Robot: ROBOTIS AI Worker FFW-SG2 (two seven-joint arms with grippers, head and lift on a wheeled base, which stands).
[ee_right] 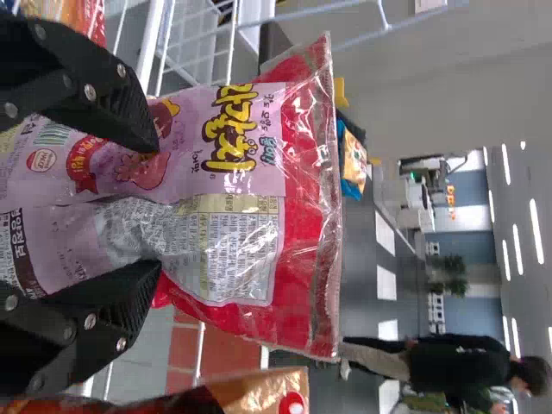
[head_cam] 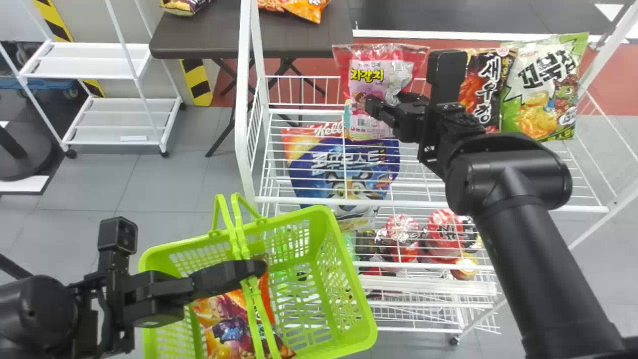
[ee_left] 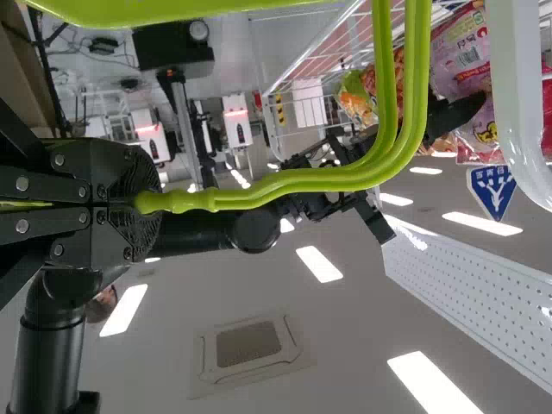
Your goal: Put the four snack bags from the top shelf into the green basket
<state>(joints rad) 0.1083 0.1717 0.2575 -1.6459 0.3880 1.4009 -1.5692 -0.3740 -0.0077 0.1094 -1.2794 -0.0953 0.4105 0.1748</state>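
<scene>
My right gripper (head_cam: 386, 107) is at the pink snack bag (head_cam: 371, 82) on the top shelf. In the right wrist view, the fingers of the right gripper (ee_right: 155, 207) press the pink bag (ee_right: 237, 147) from both sides, and its foil is crumpled between them. Right of it stand the dark snack bag (head_cam: 483, 89) and the green-white one (head_cam: 541, 89). The green basket (head_cam: 334, 279) hangs from my left gripper (head_cam: 251, 269), with an orange snack bag (head_cam: 229, 324) inside. Close up, the left gripper (ee_left: 142, 203) is shut on the basket's green handles (ee_left: 293, 181).
The white wire rack (head_cam: 349, 200) fills the middle and right; a blue cereal bag (head_cam: 344, 169) and red cup packages (head_cam: 446, 234) are lower on it. The basket is close to its left front. Behind are a dark table (head_cam: 199, 40) and a small white rack (head_cam: 89, 60).
</scene>
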